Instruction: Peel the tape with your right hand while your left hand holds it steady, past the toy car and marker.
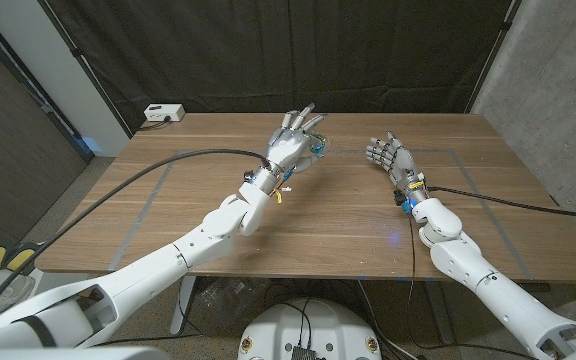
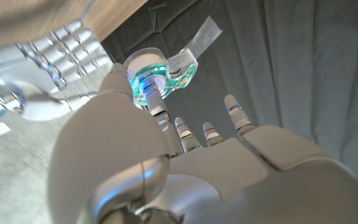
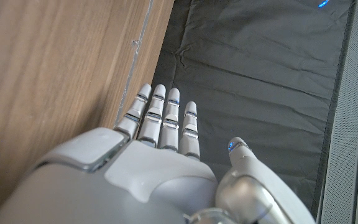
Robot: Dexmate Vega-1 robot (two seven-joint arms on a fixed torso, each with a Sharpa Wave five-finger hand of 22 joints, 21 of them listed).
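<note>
The left hand [image 1: 295, 146] is holding the tape [image 1: 316, 145] up off the table [image 1: 168, 210], its thumb and fingers closing around the small roll while the other fingertips are fanning upward; in the left wrist view the left hand [image 2: 166, 155] is pinching the tape [image 2: 156, 73], a greenish translucent ring on a clear holder, and a short clear strip [image 2: 199, 41] is sticking out free from its edge. The right hand [image 1: 390, 158] is waiting well apart from it, holding nothing, its fingers lying straight and close together with the thumb out to the side, as the right wrist view of the right hand [image 3: 160, 168] is showing. The roll is looking light and rigid, likely smooth plastic that could twist or slip in a loose grip, so the left hand is probably needing to be squeezing the sides firmly but not crushing the holder. The loose strip is thin, floppy and sticky on one face; the best place to be taking hold seems to be its free end, pinched between thumb and a fingertip, then pulled steadily away from the roll so it is not tearing or folding back on itself.
</note>
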